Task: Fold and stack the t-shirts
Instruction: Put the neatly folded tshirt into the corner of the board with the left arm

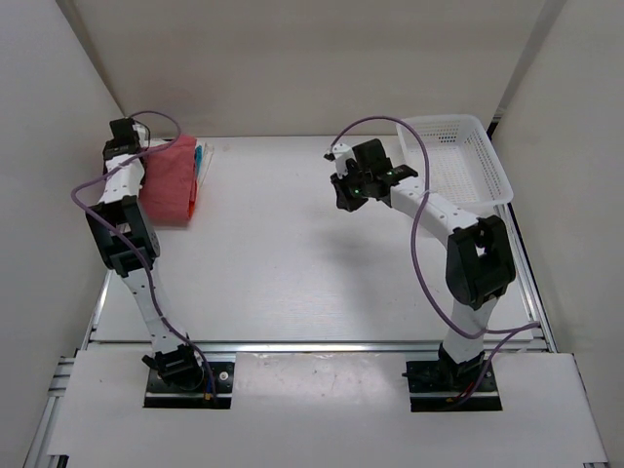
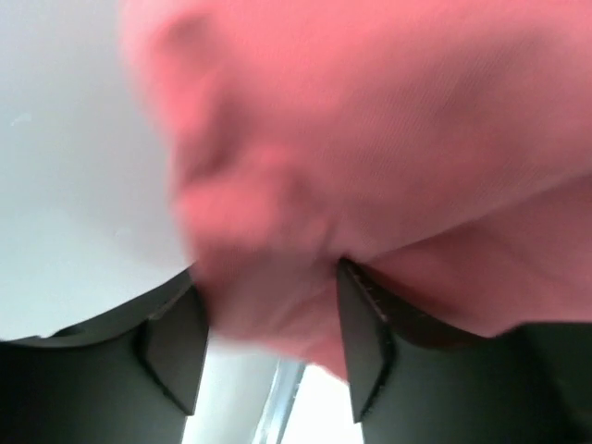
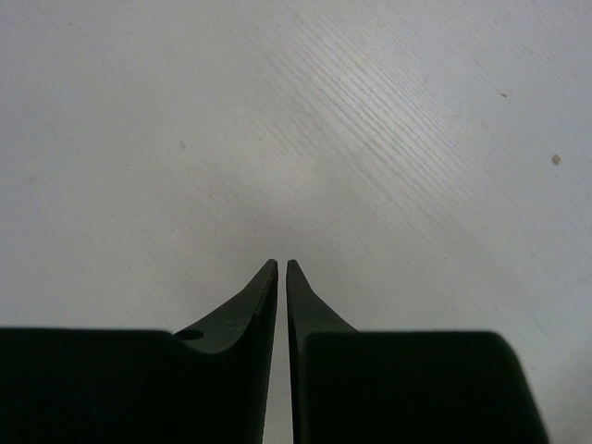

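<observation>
A folded pinkish-red t-shirt (image 1: 171,180) lies on top of a pile at the table's far left. A teal-blue edge (image 1: 201,156) and a thin orange edge (image 1: 195,203) show along the pile's right side. My left gripper (image 1: 132,144) sits at the pile's far-left corner. In the left wrist view its jaws (image 2: 268,314) stand apart, with blurred pinkish-red cloth (image 2: 370,139) bulging loosely between the fingers (image 2: 176,347). My right gripper (image 1: 341,195) hovers over bare table at mid right, shut with nothing in it (image 3: 281,266).
A white mesh basket (image 1: 492,161) stands at the far right, behind the right arm. White walls close in the table on the left, the back and the right. A metal rail runs along the table's left edge (image 1: 97,302).
</observation>
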Robot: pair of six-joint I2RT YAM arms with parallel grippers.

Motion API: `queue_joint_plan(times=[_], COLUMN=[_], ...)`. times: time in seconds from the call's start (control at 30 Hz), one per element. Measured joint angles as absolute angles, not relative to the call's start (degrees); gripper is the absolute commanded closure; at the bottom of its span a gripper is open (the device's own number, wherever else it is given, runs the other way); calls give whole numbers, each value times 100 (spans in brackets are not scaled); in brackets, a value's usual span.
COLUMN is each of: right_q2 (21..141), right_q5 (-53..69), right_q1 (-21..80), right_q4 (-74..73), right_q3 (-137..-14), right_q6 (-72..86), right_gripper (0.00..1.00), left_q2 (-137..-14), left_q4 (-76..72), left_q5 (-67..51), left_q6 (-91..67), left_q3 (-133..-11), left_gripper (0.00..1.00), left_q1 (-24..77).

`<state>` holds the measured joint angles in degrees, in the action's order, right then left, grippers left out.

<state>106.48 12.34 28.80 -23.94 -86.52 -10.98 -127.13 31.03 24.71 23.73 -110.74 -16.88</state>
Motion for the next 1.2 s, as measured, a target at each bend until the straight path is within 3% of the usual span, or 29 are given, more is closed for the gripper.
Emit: queue_joint_plan(times=[0.13,0.43,0.7,0.97,1.2], right_q2=[10648,10648,10167,8801,8095], right_q5=[1236,1234,1262,1415,1343], right_q1=[2989,3087,3111,2587,1767], right_q4=[-2397,-2401,-2526,-2862,-3520], right_q3=[-8652,-8646,-8294,-7384,-6814], right_q6=[-1098,-1125,-1234,-1404,-1529], right_gripper=[88,88,84,62,41], left_q2=[-12709,-12499,-10600,-8901,-8438], left_q4=[2897,2740,2954,3542,4265], left_q5=[2862,3100,2178,607,38], left_q6=[2298,2237,2112,2082,2174], left_q3=[-11091,-10960,-8788,-7199,-5822], left_gripper=[28,28,25,23,17], left_q1=[-1817,-1863,-764,1776,1903])
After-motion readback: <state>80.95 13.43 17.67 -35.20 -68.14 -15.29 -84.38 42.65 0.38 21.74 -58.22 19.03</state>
